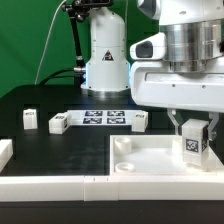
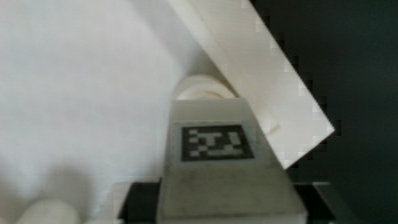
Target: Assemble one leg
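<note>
"White leg (image 1: 194, 147), tag outward, gripped by the claw (image 1: 193, 133) over the panel's (image 1: 140, 166) corner socket (image 2: 210, 88)."
"Risk?"
"I'd say a slight tilt or offset could catch its rim and jam the leg."

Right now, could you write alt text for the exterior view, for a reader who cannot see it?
The gripper holds the leg, a small white post with a marker tag, upright over the large white panel at the exterior view's right. Behind, on the black table, three more small white posts lie near the marker board.
</note>
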`<action>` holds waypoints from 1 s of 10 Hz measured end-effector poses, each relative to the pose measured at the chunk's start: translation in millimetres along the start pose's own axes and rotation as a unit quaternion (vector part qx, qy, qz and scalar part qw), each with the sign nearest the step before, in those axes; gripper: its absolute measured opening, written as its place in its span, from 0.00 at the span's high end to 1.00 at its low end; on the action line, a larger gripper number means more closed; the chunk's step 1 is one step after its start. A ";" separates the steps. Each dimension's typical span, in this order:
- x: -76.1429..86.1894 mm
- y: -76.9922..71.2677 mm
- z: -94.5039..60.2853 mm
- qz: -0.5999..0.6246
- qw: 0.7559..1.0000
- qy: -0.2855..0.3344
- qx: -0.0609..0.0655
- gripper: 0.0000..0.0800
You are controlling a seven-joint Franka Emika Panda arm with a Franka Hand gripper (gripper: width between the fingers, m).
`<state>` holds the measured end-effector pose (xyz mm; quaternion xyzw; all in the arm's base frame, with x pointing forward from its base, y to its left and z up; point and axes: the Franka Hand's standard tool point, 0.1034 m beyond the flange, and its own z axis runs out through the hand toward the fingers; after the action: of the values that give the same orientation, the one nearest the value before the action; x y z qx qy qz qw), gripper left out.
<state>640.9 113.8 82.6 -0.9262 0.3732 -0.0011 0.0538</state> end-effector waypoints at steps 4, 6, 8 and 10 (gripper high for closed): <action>-5.4 -1.1 1.3 0.176 0.984 -0.009 -0.004 0.63; -8.6 -3.1 2.1 0.242 0.970 -0.012 -0.004 0.63; -11.2 -5.1 2.1 0.303 0.953 -0.020 -0.001 0.63; -11.5 -5.5 2.1 0.274 0.961 -0.021 0.000 0.63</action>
<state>636.5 125.9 81.5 -0.7880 0.6118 0.0332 0.0601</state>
